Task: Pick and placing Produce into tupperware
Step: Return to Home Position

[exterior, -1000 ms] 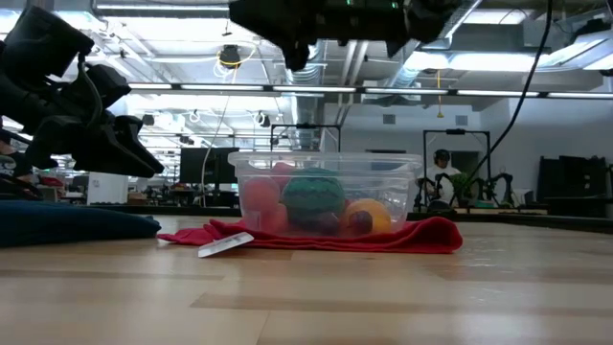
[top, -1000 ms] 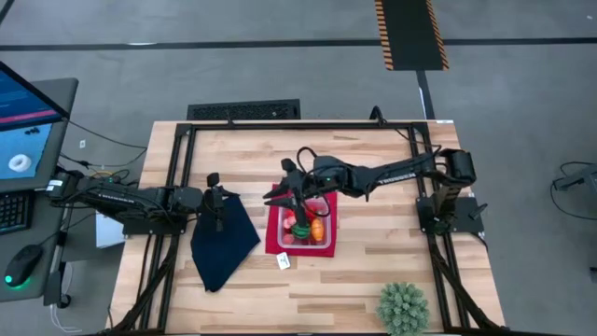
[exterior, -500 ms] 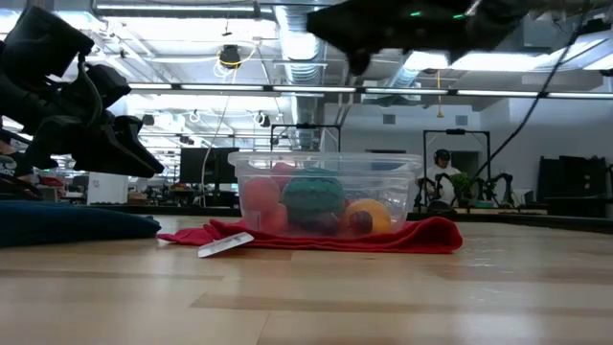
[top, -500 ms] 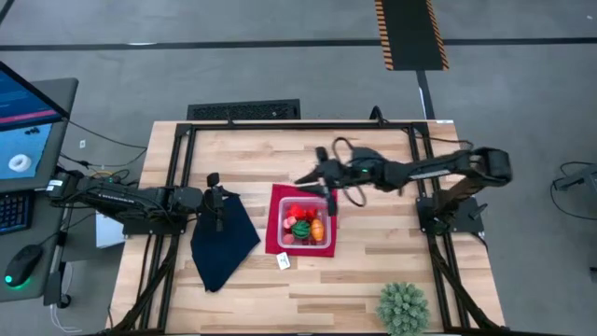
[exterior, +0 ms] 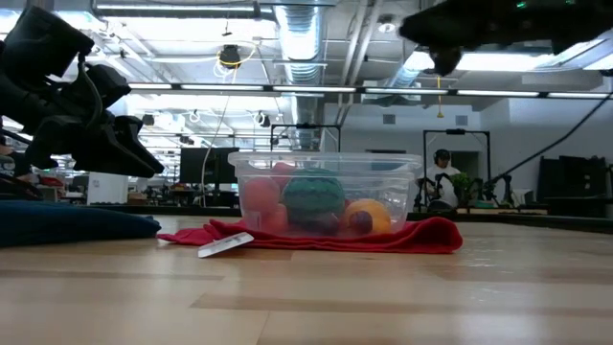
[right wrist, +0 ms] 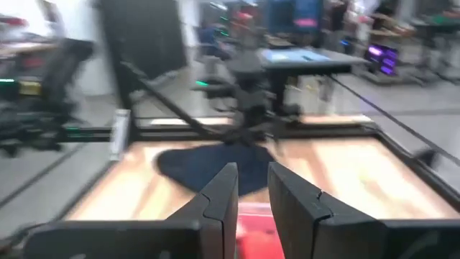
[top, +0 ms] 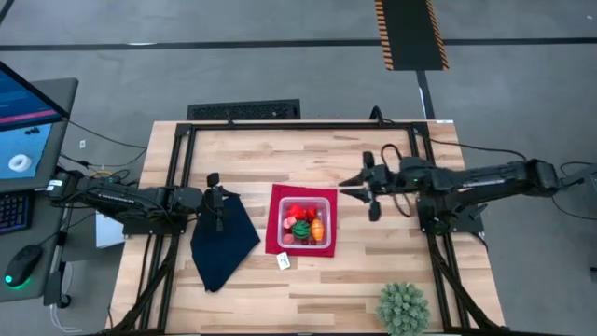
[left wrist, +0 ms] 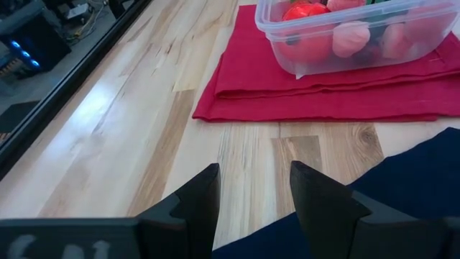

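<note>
Right claw (top: 359, 192) is up in the air over the light wooden surface (top: 373, 271), empty, with its fingers just a little apart, a narrow gap between them in its wrist view. The clear square plastic tupperware (top: 330, 211) is out past its fingertips and lower down, near but not touching.

The produce is all inside the tub: a green striped ball (top: 301, 227) in the middle, an orange piece (top: 318, 227) right beside it and some red ones (top: 298, 212) on the side away from the claw. From the low view the green ball sits against the front wall with the orange piece next to it.

The tub rests on a folded red cloth mat (top: 273, 245), with a small white tag (top: 284, 262) at its corner.

Left claw (top: 220, 201) waits on the other side of the tub, fingers apart and holding nothing, hovering over the edge of a dark navy cloth (top: 224, 245). The red mat lies straight ahead of it.

A spiky green plant ball (top: 403, 308) sits well off to the side of the right claw, at the edge of the surface.
</note>
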